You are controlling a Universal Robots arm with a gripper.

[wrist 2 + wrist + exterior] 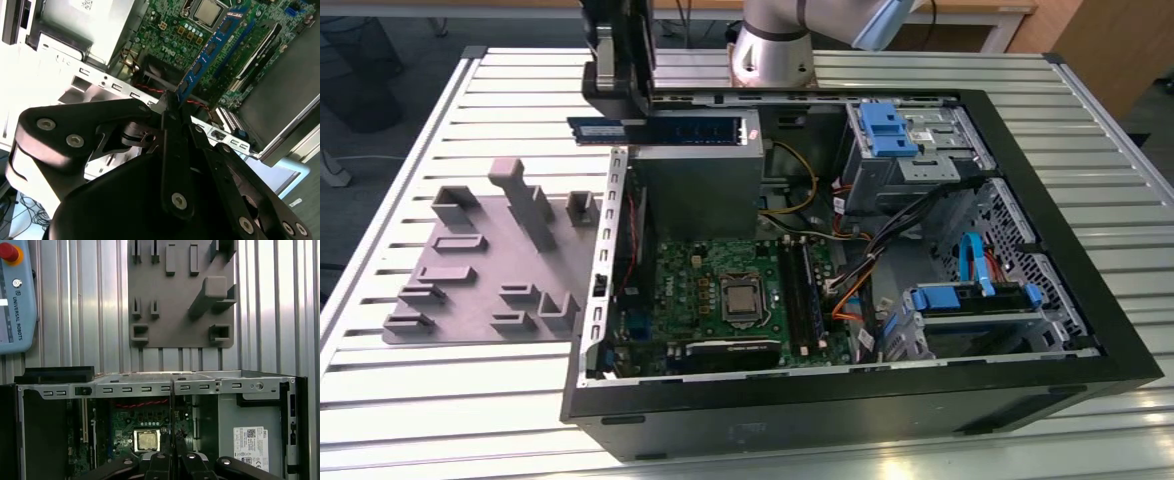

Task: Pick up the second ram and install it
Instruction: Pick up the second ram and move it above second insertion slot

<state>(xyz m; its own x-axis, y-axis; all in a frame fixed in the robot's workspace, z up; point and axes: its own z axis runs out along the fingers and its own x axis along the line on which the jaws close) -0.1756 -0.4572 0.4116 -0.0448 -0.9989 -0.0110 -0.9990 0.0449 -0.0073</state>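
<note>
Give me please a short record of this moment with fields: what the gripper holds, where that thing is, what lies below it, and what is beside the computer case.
gripper: gripper, fingers shut on the second ram
held thing: the second ram, a long blue stick, level in the exterior view, above the open computer case
below it: the green motherboard with the bare processor; in the second wrist view the ram points toward it
beside the case: a grey plastic tray with upright blocks, on the slatted table, at the exterior view's left
install: not yet seated

Tray [480, 270] on exterior view's left of case [1067, 330], motherboard [720, 300] inside, prob. flat
</note>
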